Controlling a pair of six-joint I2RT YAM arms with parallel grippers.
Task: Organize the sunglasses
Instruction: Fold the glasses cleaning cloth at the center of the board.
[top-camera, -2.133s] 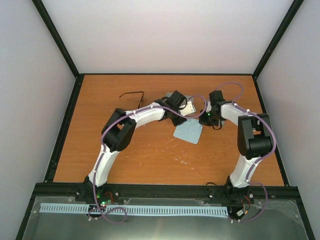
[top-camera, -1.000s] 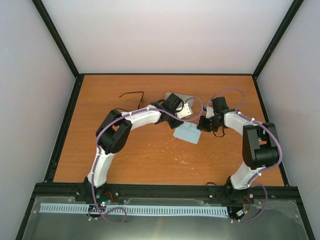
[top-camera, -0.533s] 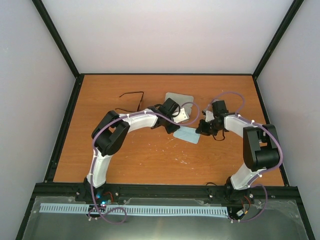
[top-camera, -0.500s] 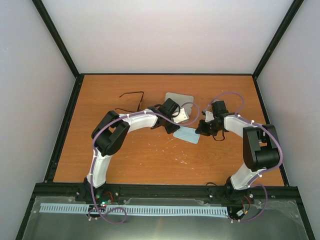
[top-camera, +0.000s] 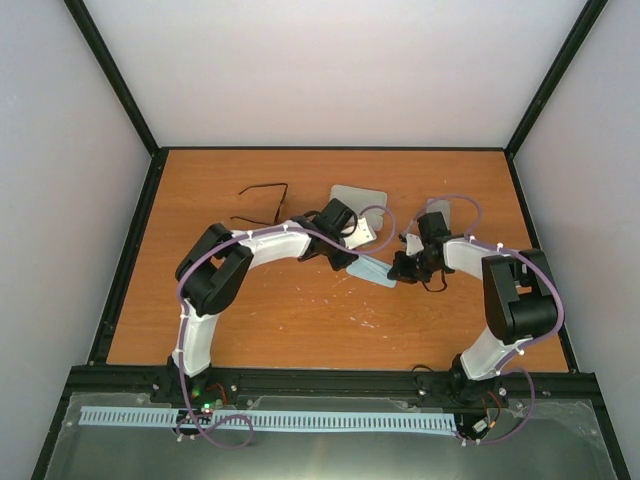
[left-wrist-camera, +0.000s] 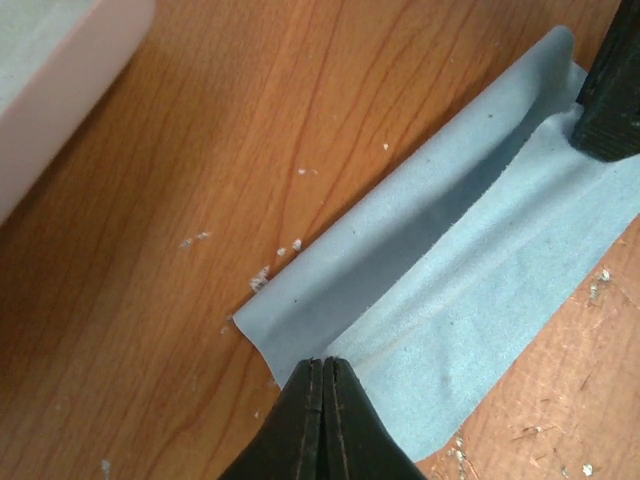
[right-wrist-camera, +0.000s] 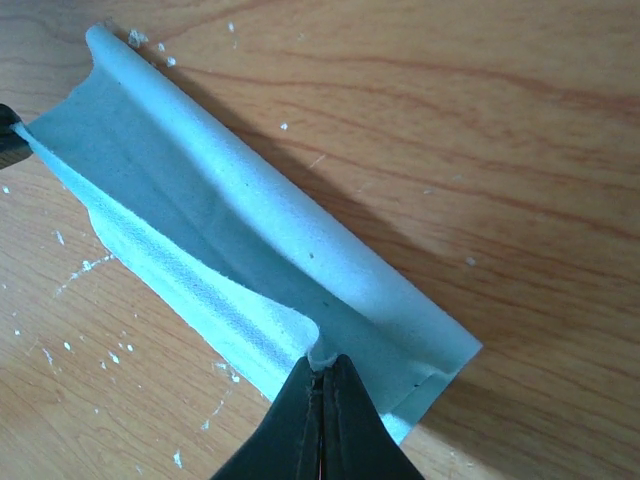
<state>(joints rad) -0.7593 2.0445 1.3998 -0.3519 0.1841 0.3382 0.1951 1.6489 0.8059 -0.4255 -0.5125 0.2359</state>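
The pale blue cloth (top-camera: 372, 270) lies on the table, folded over into a narrow strip between my two grippers. My left gripper (top-camera: 352, 262) is shut on one end of it (left-wrist-camera: 450, 270). My right gripper (top-camera: 398, 270) is shut on the raised edge at the other end (right-wrist-camera: 250, 230). The dark black sunglasses (top-camera: 262, 193) lie open at the back left of the table, apart from both grippers. I cannot make out the reddish-brown sunglasses.
A pink-white case (top-camera: 362, 232) lies just behind the left gripper and shows in the left wrist view (left-wrist-camera: 50, 70). A grey oblong item (top-camera: 358, 196) lies behind it. Another grey piece (top-camera: 437, 209) is behind the right arm. White specks dot the wood.
Both grippers have come nearer to me and drawn one cloth edge over, so the flat cloth is now a narrow fold. The left arm has pulled back, uncovering the grey item.
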